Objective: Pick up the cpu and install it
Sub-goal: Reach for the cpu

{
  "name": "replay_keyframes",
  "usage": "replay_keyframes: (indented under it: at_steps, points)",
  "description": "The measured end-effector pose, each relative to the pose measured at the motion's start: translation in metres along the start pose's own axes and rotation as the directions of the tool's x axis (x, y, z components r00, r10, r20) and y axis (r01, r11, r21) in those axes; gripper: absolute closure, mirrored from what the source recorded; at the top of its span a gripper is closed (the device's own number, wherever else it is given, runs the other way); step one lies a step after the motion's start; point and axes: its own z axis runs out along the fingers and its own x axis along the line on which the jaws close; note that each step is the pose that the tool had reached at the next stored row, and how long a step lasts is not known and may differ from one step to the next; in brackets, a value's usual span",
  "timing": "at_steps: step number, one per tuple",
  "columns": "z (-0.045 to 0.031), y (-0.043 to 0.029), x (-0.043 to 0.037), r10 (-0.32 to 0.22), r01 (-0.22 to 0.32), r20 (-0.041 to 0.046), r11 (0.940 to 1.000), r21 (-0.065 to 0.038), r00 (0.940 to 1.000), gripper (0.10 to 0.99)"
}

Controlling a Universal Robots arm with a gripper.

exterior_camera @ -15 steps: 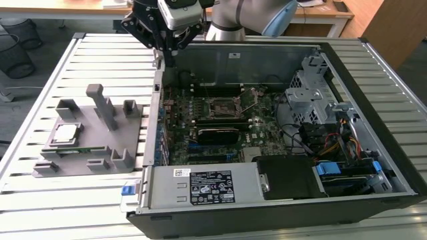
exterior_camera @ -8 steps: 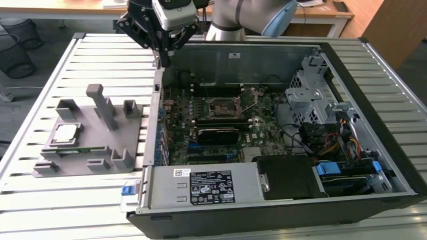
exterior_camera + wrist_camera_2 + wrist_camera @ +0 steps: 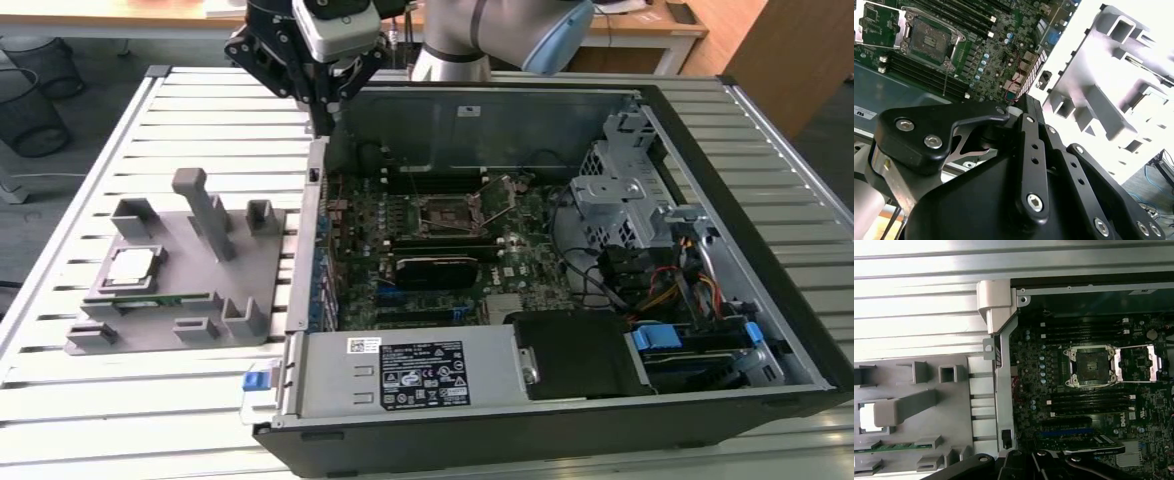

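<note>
Currently one gripper (image 3: 324,124) hangs over the far corner of the open computer case (image 3: 561,425), above the wall on the exterior view's left; jaws drawn together, nothing between them.

Containers:
- Grey fixture (image 3: 200,262) on the slatted metal table (image 3: 80,420), just beside the case on the exterior view's left; it carries one cpu (image 3: 131,268), lying flat, shiny top up, in a square pocket near the fixture's outer edge; in the first wrist view the cpu (image 3: 866,416) shows as a bright square in that pocket; one green memory stick (image 3: 154,300) lies in a slot just beside it.
- Case lies on its side, lid off; the motherboard (image 3: 400,240) faces up inside it; one cpu socket (image 3: 1089,366) sits near the board's middle, its metal frame (image 3: 1136,362) flipped open to one side; dark memory slots flank the socket, about four on each side, roughly eight in all, counted in the first wrist view.

Cpu is well apart from the gripper and from the socket; not held.

Count: one gripper, one fixture, one case, one cpu, one memory stick, one socket.
</note>
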Motion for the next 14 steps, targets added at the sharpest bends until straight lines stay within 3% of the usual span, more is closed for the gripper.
replay_keyframes:
  at_steps: [14]
  points:
    - [0.0012, -0.0008, 0.0094, 0.000, 0.000, -0.0006, 1.0000, 0.000, 1.0000, 0.980]
